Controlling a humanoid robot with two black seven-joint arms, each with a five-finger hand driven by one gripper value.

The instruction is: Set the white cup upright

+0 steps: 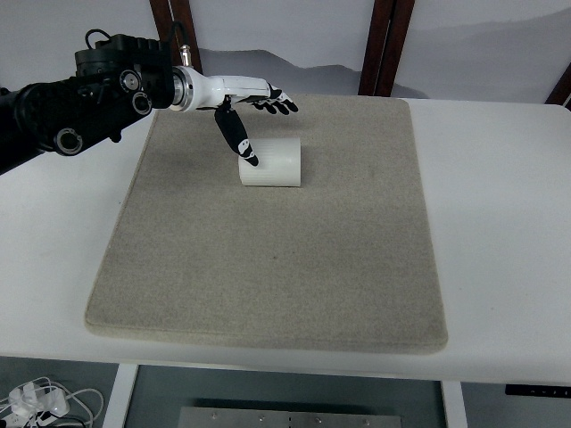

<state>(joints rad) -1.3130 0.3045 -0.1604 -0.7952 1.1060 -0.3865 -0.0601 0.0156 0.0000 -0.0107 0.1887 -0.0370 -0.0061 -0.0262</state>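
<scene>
White cup (272, 163): plain white, fine ribbing along side. Mat (268, 232): grey-beige, speckled felt-like texture, one small dark fleck near frame centre. Tabletop (500, 223): plain white. Left hand (241, 102), upper left of frame: white shell, black fingertips and joints, small white dots on black thumb. Arm (80, 102) behind it: black, silver ring at wrist. Posts (384, 45) at top: dark reddish brown.
</scene>
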